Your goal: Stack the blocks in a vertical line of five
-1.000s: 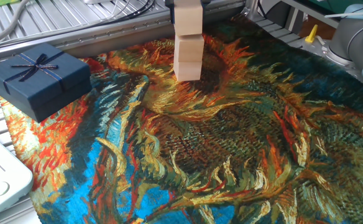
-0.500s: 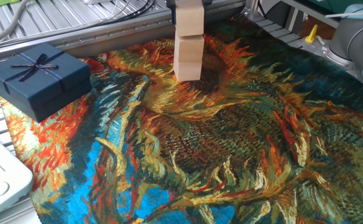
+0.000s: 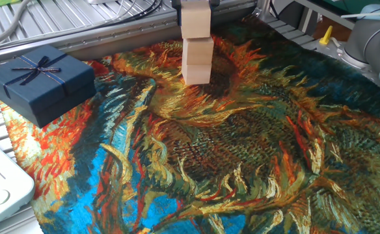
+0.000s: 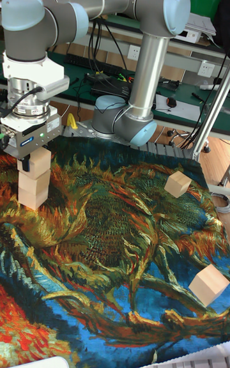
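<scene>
The arm [image 4: 150, 55] reaches down; its gripper [image 4: 35, 157] (pointing downward) clamps something.

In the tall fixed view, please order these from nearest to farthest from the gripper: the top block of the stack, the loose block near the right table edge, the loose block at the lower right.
1. Top block, between the gripper's fingers.
2. Loose block near the right table edge, right of the stack.
3. Loose block at the lower right, closest to the camera.

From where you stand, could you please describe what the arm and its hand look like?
The arm has silver-grey metal tubes joined by rounded joints with pale blue caps. A black cable loops beside its wrist. The hand is a grey metal block bearing a small blue label and a green light, with short dark fingers.
</scene>
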Tool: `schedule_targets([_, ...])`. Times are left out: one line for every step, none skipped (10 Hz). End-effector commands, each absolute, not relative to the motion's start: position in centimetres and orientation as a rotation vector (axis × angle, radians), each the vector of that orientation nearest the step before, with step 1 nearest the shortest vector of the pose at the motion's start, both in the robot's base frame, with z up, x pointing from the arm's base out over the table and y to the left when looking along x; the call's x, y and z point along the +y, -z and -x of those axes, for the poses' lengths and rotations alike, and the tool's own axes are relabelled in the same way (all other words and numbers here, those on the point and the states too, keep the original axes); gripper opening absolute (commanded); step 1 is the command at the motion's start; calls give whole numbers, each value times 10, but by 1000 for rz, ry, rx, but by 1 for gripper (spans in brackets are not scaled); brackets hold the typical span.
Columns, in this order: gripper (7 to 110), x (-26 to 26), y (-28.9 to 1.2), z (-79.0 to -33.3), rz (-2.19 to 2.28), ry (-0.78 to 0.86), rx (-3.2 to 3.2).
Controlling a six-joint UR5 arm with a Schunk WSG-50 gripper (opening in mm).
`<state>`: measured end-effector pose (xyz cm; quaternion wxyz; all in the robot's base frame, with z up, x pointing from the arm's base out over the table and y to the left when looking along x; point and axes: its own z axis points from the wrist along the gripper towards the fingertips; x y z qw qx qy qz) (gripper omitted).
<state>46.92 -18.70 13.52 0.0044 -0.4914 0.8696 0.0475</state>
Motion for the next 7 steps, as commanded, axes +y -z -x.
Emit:
schedule_targets([22,-184,-137,-471,1537,-161,2710])
schedule_targets([22,-187,-137,-470,1552,-153,2712])
schedule_targets([22,-184,-138,-464,1552,-163,2717])
schedule_targets([22,-185,-139,-456,1547,-145,2729])
schedule_targets([22,-185,-141,-450,1552,-135,2728])
schedule_targets([22,-185,-143,-443,1563,-133,2723])
schedule_targets([22,-187,-143,-438,1575,-111,2720])
